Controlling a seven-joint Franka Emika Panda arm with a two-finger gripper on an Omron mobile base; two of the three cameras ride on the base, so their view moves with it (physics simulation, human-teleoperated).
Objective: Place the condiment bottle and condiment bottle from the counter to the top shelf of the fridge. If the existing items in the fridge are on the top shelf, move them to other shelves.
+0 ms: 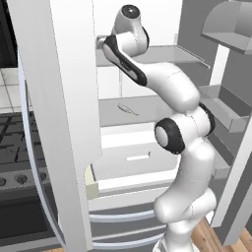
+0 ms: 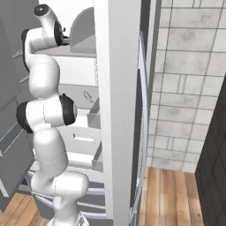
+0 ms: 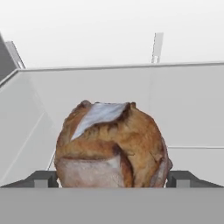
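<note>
Left base view: arm (image 1: 172, 98) reaches into open fridge at top shelf (image 1: 162, 53) level, small flat item (image 1: 128, 109) on the shelf below, fridge door (image 1: 54, 98) blocking the left side. Right base view: interior visible to the left of the door edge. Hand view: gripper (image 3: 112, 178) fingers (image 3: 41, 179) flank a brown roast-like food item (image 3: 111, 146), apparently gripped; condiment bottles can't be located.

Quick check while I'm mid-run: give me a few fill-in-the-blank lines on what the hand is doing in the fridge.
1. The brown, roundish food item sits between the two ____ of the hand.
2. The arm reaches into the open ____.
3. On the shelf below lies a small ____ item.

Missing words: fingertips; fridge; thin
</note>
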